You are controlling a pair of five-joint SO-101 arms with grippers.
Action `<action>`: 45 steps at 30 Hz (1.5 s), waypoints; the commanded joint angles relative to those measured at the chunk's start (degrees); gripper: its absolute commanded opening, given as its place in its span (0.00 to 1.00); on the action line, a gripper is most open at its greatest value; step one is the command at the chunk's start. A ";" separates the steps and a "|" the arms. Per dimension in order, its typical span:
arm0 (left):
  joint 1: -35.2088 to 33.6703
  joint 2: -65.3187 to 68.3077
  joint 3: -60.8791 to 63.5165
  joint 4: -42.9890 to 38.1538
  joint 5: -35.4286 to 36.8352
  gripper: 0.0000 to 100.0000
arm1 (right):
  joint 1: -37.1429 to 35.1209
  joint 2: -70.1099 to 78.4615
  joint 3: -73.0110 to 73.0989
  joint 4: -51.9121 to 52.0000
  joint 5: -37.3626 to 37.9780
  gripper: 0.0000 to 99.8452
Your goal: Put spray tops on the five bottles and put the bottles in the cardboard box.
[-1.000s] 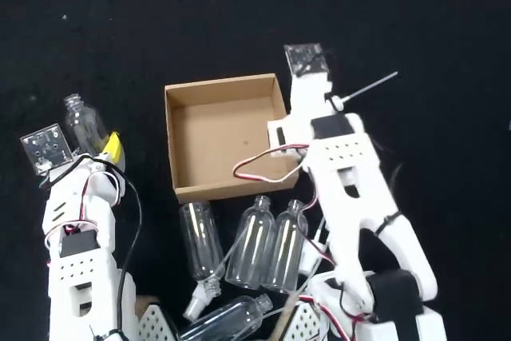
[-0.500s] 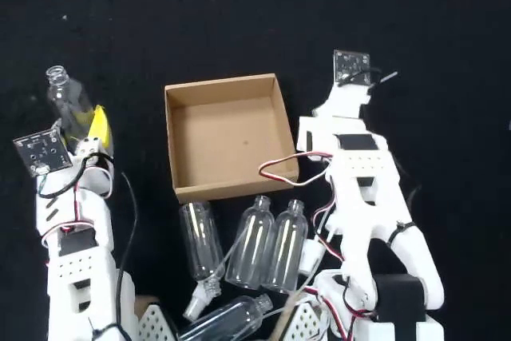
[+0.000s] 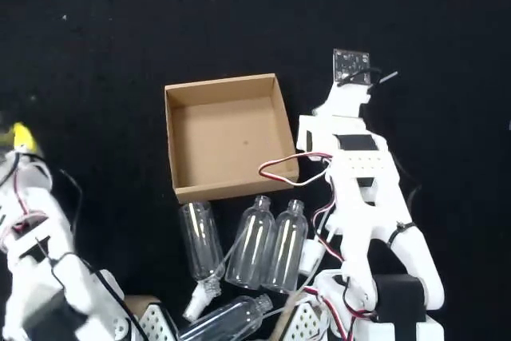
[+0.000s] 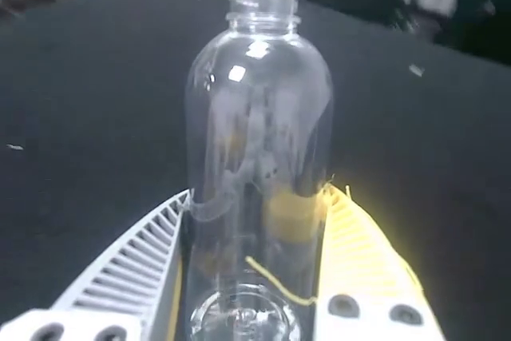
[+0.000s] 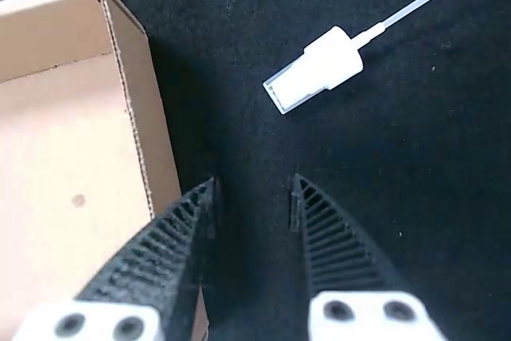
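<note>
Left wrist view: left fingers (image 4: pixel 363 257) pinch clear plastic bottle (image 4: pixel 259 141); right fingers (image 5: pixel 164 253) spread, ribbed.

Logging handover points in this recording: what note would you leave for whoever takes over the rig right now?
Left gripper: shut on a clear bottle with a bare neck.
Right gripper: open, over the table beside the cardboard box, with a loose spray top lying just ahead of it.
Four more bottles lie on the table by the box's near wall.
Done: nothing is boxed yet.
Left: fit the tops, then put all five bottles in the box.
</note>
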 commanded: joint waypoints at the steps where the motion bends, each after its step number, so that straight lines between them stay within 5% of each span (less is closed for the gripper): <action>1: -3.30 8.44 2.07 -18.81 -0.35 0.15 | 1.23 -1.01 -0.22 -1.76 -0.35 0.13; 13: -8.22 33.14 2.42 -46.51 -0.35 0.15 | 1.23 -1.01 -0.22 -1.58 -0.35 0.13; 27: -8.48 50.02 4.79 -63.38 -0.35 0.15 | 1.32 -1.01 -0.22 -1.58 -0.35 0.13; 35: -8.66 54.24 6.11 -65.49 -0.26 0.27 | 1.41 -1.01 -0.22 -1.58 -0.26 0.13; 45: -8.75 54.51 6.11 -65.58 -0.26 0.26 | 1.41 -1.01 -0.22 -1.58 -0.26 0.13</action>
